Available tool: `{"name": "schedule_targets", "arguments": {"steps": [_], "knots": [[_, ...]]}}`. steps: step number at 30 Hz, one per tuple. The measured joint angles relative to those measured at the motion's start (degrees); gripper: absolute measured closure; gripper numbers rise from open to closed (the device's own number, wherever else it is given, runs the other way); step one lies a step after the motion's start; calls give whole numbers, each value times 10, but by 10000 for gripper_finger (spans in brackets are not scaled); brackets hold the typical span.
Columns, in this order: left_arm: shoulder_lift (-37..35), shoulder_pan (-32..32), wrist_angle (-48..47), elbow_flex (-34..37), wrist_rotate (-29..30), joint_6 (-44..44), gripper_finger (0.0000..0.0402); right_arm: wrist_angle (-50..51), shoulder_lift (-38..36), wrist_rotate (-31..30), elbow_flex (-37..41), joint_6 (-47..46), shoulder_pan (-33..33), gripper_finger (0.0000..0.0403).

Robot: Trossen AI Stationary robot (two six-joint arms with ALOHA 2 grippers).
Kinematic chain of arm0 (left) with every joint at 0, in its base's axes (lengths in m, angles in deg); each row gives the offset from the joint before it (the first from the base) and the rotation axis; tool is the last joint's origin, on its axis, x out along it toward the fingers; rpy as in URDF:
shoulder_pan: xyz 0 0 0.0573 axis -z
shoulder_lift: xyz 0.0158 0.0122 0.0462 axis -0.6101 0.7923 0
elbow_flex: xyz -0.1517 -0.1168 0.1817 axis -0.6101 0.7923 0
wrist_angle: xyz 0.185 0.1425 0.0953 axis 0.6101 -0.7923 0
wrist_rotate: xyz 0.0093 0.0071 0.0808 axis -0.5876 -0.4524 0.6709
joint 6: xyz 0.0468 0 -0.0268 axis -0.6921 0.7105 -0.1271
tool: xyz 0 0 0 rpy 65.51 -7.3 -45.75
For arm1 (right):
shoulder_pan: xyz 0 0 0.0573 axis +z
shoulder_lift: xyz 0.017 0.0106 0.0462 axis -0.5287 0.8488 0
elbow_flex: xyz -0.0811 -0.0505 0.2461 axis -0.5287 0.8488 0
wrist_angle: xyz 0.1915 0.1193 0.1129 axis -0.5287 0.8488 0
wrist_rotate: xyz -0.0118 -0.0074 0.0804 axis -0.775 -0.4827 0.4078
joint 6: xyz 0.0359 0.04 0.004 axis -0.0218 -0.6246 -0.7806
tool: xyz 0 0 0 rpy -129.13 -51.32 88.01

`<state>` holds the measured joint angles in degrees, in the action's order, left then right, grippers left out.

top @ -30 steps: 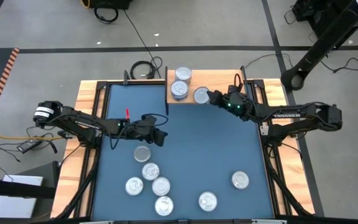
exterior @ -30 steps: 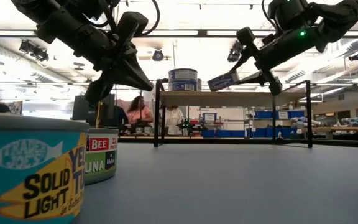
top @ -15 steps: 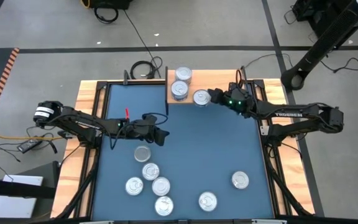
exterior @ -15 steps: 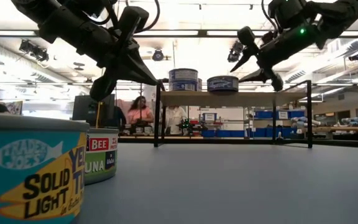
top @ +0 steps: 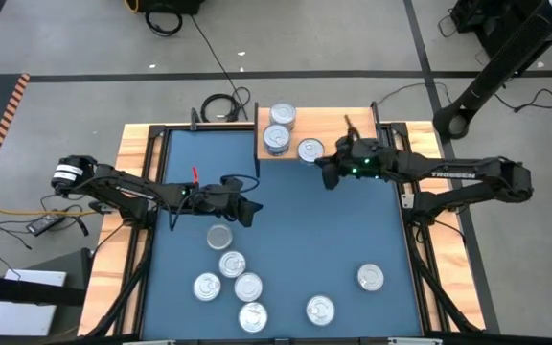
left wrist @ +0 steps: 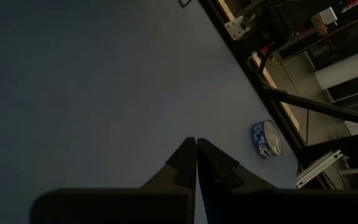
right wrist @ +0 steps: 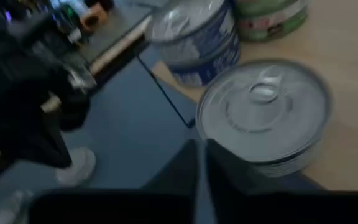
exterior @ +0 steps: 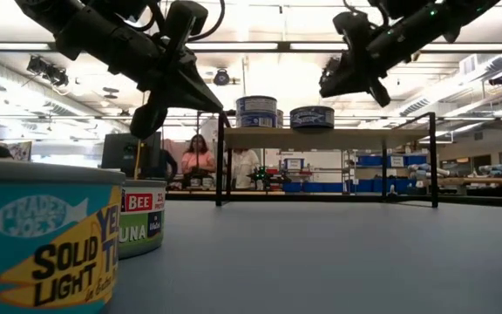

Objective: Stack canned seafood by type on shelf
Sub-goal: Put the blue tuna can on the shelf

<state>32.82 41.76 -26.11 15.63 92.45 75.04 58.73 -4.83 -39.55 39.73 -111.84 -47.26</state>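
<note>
Right gripper (top: 326, 174), fingers closed on nothing, hangs just off the shelf (top: 338, 134) edge beside the tin (top: 310, 149) I judge just placed; two more sit at (top: 277, 139). Left gripper (top: 250, 212), shut and empty, hovers above the loose cans (top: 219, 237). My next move: open over one.

**Count of tins, shelf, arms and people**

Ten flat round silver-lidded tins show from above. Three sit on the one small light-wood shelf (top: 300, 129): one at the back (top: 283, 116), one in front of it (top: 276, 139), one beside (top: 310, 149). Seven lie on the blue worktop (top: 295, 225): four clustered (top: 219, 237) (top: 232, 264) (top: 207, 287) (top: 248, 286), one nearer the front edge (top: 253, 315), one more (top: 320, 309), and a seventh apart (top: 370, 278), making ten tins in all. Two dark robot arms reach in, each with one end effector, left (top: 249, 210) and right (top: 326, 174). At least two people (exterior: 197, 157) show in the room behind.
</note>
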Motion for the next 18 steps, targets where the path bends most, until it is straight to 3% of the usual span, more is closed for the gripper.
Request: {"name": "schedule_targets", "arguments": {"steps": [11, 18], "knots": [[0, 0, -14, 0, 1, 0, 385, 18, 53, -34, 0, 26, 28, 400], [0, 0, -13, 0, 14, 0, 385, 19, 54, -73, 0, 37, 10, 401]]}}
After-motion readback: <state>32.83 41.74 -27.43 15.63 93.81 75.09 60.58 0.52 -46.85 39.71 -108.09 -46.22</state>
